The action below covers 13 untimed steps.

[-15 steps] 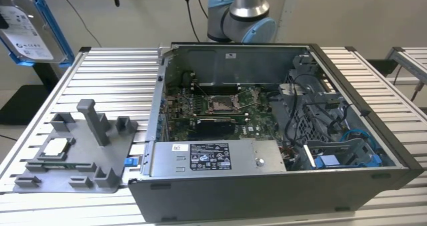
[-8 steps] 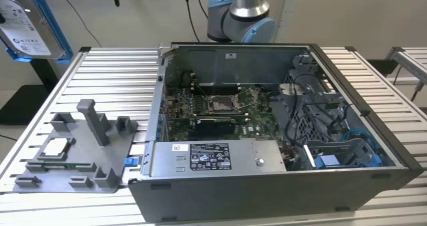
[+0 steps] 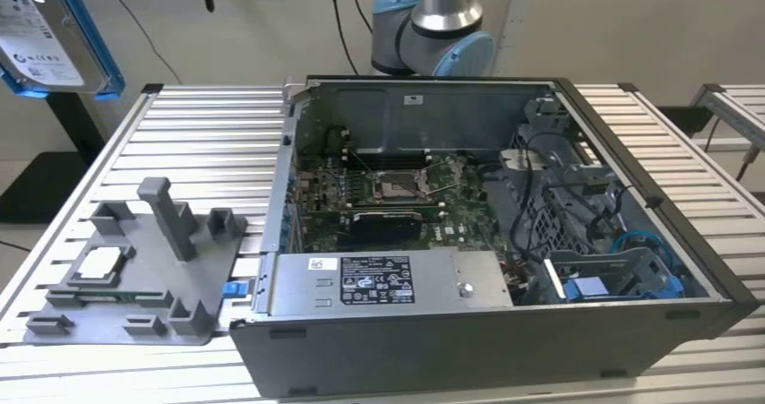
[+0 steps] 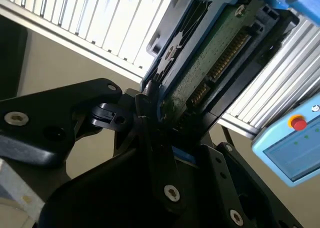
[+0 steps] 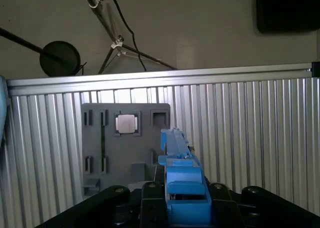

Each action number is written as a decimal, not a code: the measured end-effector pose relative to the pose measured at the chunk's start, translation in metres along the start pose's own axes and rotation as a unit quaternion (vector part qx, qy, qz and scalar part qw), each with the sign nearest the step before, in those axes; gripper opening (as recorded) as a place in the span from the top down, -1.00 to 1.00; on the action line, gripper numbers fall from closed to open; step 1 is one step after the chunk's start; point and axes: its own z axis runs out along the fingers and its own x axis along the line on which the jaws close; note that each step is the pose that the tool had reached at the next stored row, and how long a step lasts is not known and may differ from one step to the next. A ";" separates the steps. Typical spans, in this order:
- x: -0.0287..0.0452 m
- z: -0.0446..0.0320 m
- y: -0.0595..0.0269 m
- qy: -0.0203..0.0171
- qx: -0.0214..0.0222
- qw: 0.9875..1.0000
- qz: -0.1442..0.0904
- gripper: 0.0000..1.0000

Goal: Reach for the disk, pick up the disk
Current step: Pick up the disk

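Note:
The disk [image 3: 42,37], silver-grey with a white label and blue rails, hangs in the air at the exterior view's upper left, well above the slatted table. In the second wrist view its green circuit-board underside [image 4: 210,63] faces the camera, and my gripper [image 4: 160,115] is shut on its end with black fingers [image 4: 150,138] pressing both sides. In the first wrist view the disk [image 5: 182,173] shows edge-on as a blue rail standing up out of the gripper [image 5: 185,198].
An open computer case [image 3: 669,270] fills the table's middle, with a blue bay [image 3: 610,283] at its near right corner. A grey fixture plate [image 3: 143,279] with upright posts holds a small square chip [image 3: 98,262] left of the case. A blue pendant [image 4: 295,143] lies beyond the table edge.

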 end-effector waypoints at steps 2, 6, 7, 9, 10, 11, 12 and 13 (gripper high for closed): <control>-0.0005 -0.0051 0.0000 0.000 0.000 1.000 0.000 1.00; -0.0015 -0.0159 0.0001 0.000 0.000 1.000 0.000 1.00; -0.0018 -0.0188 0.0001 0.000 0.000 1.000 0.000 1.00; -0.0023 -0.0238 0.0001 0.000 0.000 1.000 0.000 1.00; -0.0024 -0.0242 0.0001 0.000 0.000 1.000 0.000 1.00; -0.0024 -0.0242 0.0001 0.000 0.000 1.000 0.000 1.00; -0.0024 -0.0242 0.0002 0.000 0.000 1.000 0.000 1.00; -0.0023 -0.0241 0.0002 -0.001 0.000 1.000 0.000 1.00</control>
